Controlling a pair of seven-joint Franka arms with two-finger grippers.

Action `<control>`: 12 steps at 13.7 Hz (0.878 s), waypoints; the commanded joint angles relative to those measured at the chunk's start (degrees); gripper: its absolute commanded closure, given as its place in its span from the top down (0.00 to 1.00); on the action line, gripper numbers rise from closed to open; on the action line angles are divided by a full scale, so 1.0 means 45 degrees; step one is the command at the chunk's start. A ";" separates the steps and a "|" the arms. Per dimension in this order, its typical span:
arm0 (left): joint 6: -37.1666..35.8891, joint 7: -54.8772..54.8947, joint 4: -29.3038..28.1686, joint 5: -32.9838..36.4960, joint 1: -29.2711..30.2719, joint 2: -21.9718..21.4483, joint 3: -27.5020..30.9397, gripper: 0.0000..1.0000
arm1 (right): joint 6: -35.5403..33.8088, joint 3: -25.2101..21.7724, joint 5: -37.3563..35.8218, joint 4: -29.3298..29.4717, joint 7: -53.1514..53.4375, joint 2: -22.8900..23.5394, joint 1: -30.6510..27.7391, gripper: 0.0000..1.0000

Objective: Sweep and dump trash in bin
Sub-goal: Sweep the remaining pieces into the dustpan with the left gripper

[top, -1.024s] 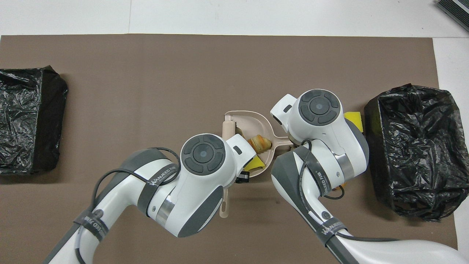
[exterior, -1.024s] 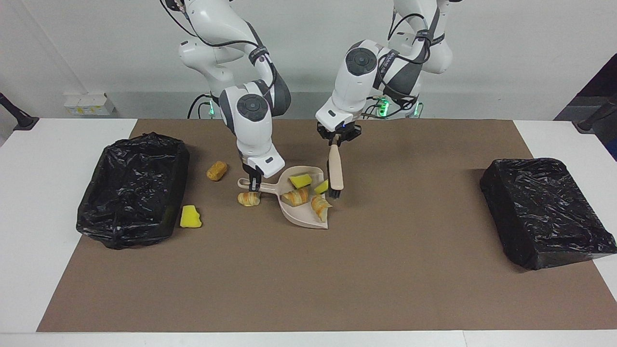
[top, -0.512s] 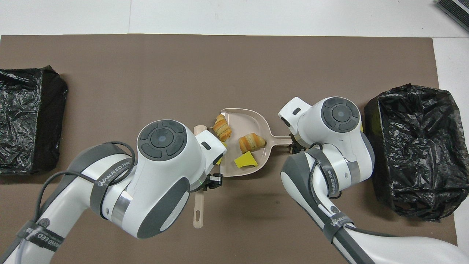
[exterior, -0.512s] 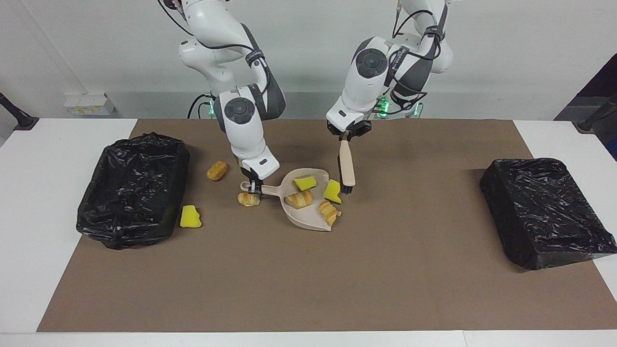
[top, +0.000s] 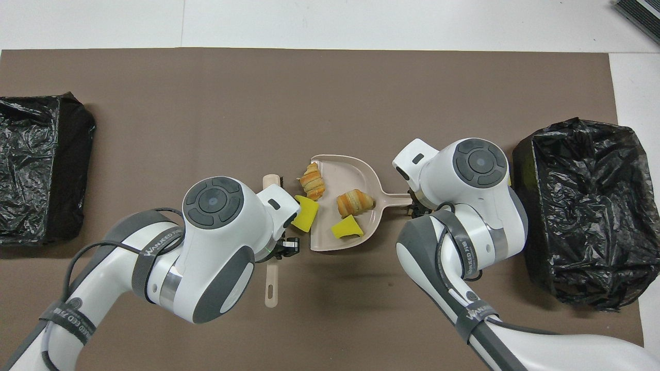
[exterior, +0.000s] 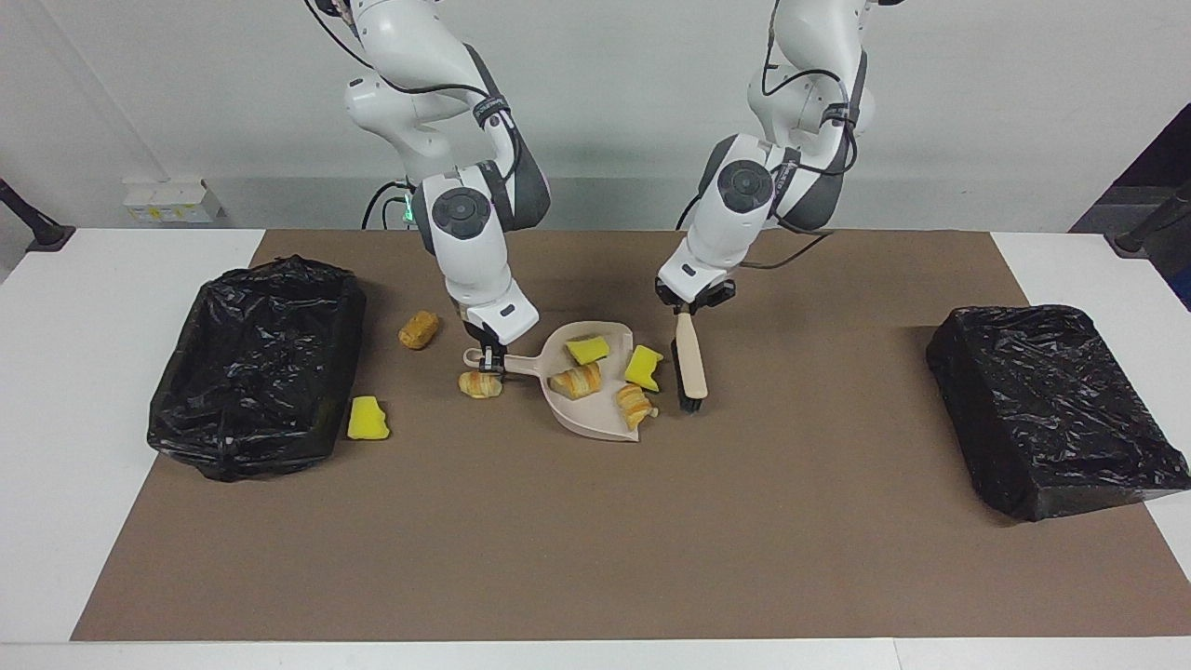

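Note:
My right gripper (exterior: 486, 353) is shut on the handle of the beige dustpan (exterior: 588, 415), which rests on the mat. In the pan lie a yellow sponge chunk (exterior: 587, 350) and a croissant (exterior: 574, 380). A second croissant (exterior: 635, 406) and a second sponge chunk (exterior: 643, 368) sit at its open lip. My left gripper (exterior: 686, 305) is shut on the brush (exterior: 690, 363), whose bristles touch the mat beside the lip. More trash lies loose: a croissant (exterior: 479, 384), a bread roll (exterior: 418, 328) and a sponge chunk (exterior: 368, 418). From overhead, the dustpan (top: 346, 172) shows between both wrists.
The open bin (exterior: 256, 368) lined with a black bag stands at the right arm's end of the table, seen from overhead as the bin (top: 582, 211). A closed black-wrapped box (exterior: 1051, 409) stands at the left arm's end. A brown mat (exterior: 595, 558) covers the table.
My left gripper has drawn the brush out of the pan toward the left arm's end and lowered it. One sponge chunk and a croissant have slid to the lip. The pan has barely shifted.

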 commanded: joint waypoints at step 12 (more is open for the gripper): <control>-0.1074 -0.2378 0.1899 -0.0814 -0.2760 0.0105 -0.0268 0.00 | 0.0201 0.0113 0.0347 -0.0440 -0.0770 -0.0384 -0.0518 0.00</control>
